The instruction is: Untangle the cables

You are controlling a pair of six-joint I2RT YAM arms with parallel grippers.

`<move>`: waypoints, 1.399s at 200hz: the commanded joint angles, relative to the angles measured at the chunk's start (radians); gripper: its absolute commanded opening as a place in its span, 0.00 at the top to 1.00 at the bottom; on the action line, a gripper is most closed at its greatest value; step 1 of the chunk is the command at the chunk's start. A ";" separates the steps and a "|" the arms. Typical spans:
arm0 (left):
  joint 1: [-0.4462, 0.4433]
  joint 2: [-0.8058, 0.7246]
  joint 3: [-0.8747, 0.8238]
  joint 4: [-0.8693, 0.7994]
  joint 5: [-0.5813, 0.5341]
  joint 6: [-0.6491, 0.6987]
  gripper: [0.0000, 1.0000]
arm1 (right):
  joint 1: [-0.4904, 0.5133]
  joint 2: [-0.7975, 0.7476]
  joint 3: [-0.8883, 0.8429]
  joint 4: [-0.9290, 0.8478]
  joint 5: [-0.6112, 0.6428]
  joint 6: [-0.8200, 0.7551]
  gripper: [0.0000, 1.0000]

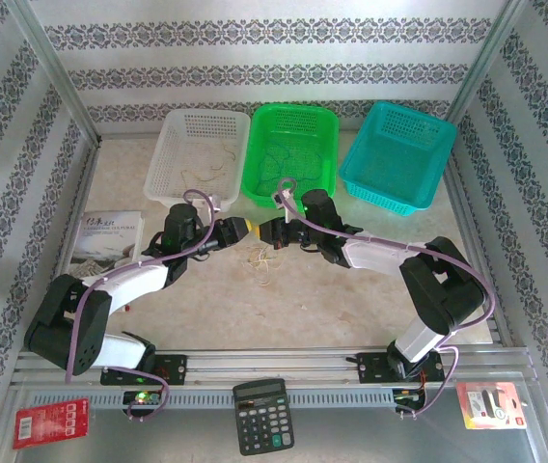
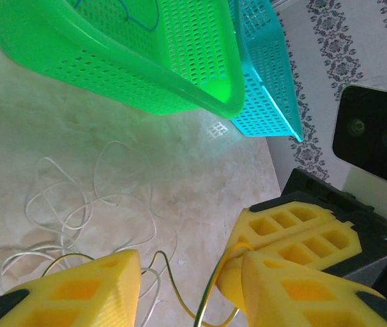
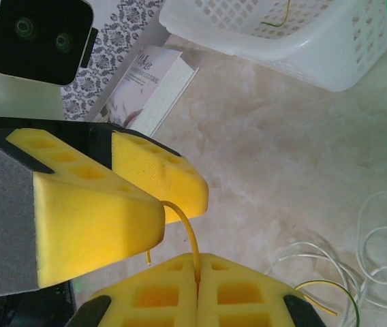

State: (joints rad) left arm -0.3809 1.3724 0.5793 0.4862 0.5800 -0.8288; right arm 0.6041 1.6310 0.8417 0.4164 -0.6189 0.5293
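On the bench [image 1: 351, 299], left basket [image 1: 171, 145], middle basket [image 1: 253, 145] and right basket [image 1: 380, 188] stand in a row at twelve o'clock. Cables [image 1: 262, 265] lie at centre, before the middle basket. Book [image 1: 105, 241] at nine o'clock, calculator [image 1: 260, 415] at six.

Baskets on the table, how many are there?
3, in a row along the back of the table: a white basket on the left, a green basket in the middle, and a teal basket on the right. None looks hidden.

Overhead from behind, looking down; wrist views close, facing each other (sharing cables [image 2: 78, 216]).
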 commanded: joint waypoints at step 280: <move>-0.029 0.016 0.021 0.075 0.021 0.022 0.77 | -0.011 -0.031 -0.036 0.097 -0.035 0.049 1.00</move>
State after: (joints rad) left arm -0.3935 1.3796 0.6128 0.5064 0.5804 -0.8162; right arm 0.6037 1.6253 0.8150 0.4660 -0.6239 0.5709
